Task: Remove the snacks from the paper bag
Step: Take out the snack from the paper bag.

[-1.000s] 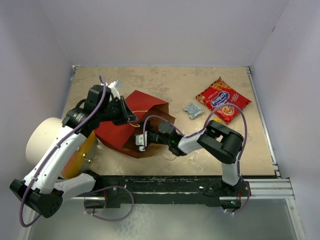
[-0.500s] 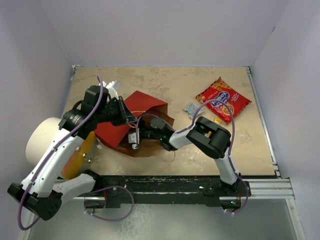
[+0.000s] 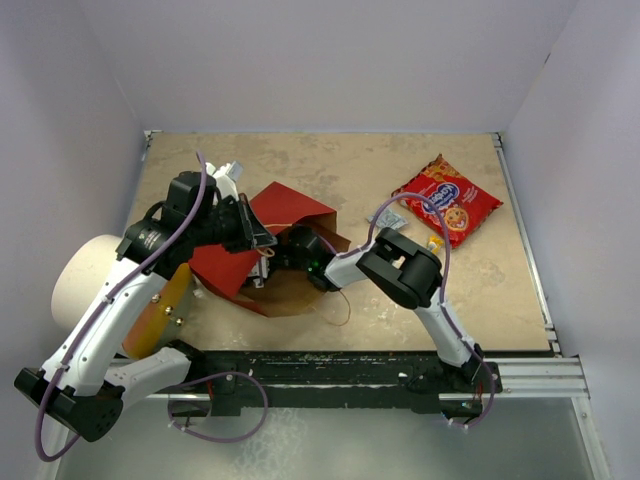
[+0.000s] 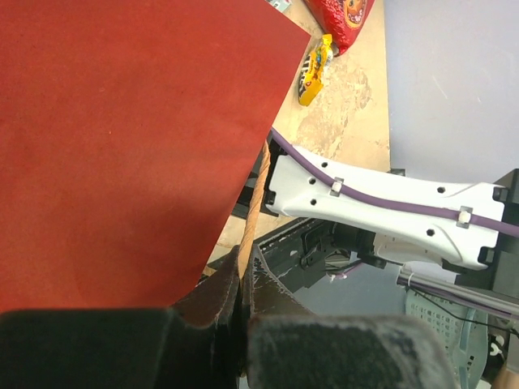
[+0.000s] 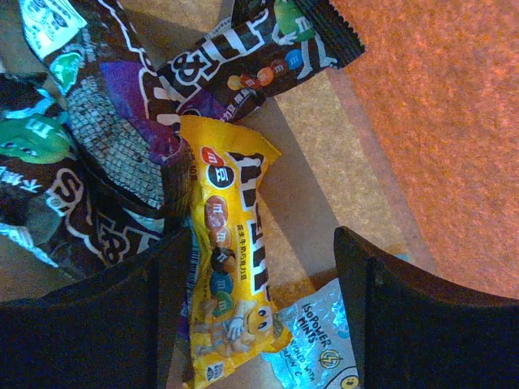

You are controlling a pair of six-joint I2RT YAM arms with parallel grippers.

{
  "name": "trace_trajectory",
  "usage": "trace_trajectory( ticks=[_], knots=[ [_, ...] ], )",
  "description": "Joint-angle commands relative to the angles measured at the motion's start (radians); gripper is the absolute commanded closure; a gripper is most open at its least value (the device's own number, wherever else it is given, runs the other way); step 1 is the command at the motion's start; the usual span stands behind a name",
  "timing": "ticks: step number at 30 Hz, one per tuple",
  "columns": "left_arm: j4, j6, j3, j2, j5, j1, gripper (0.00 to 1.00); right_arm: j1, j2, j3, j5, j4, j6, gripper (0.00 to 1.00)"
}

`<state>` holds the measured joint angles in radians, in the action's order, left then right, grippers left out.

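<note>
Snacks lie deep inside the paper bag, which rests on its side toward the left edge of the counter, with its mouth turned to our right arm. Our left gripper is pinched tight on the twisted tan cord handle of the bag and lifts the mouth open. Our right gripper is inside the bag with its jaws spread wide, one on each side of the yellow candy packet. We think the job now is to grab that packet. To do it well, we should go a little lower, squeeze only the yellow one around its middle, then pull straight back out through the mouth. Brown packets and a purple one touch it, and a clear mint packet sits just beside its end, so we could pinch two by mistake. Out near the far right corner lie the red cookie bag, a silver packet and a little yellow snack. A big white roll sits at the left edge, beside our left arm.
</note>
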<state>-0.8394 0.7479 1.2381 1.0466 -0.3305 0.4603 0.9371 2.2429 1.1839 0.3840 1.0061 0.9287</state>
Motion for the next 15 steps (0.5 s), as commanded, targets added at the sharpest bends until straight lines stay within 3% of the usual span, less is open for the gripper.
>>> trace_trajectory(
  ticks=[1, 6, 15],
  knots=[
    [0.025, -0.008, 0.038, -0.011, -0.030, -0.003, 1.00, -0.006, 0.023, 0.065, -0.040, -0.008, 0.045, 0.29],
    [0.032, 0.009, 0.030, -0.017, -0.033, -0.003, 1.00, -0.010, 0.064, 0.119, -0.065, -0.047, 0.078, 0.35],
    [-0.010, 0.010, 0.046, -0.013, 0.018, -0.002, 1.00, -0.011, 0.004, 0.045, -0.062, 0.032, 0.045, 0.61]
  ],
)
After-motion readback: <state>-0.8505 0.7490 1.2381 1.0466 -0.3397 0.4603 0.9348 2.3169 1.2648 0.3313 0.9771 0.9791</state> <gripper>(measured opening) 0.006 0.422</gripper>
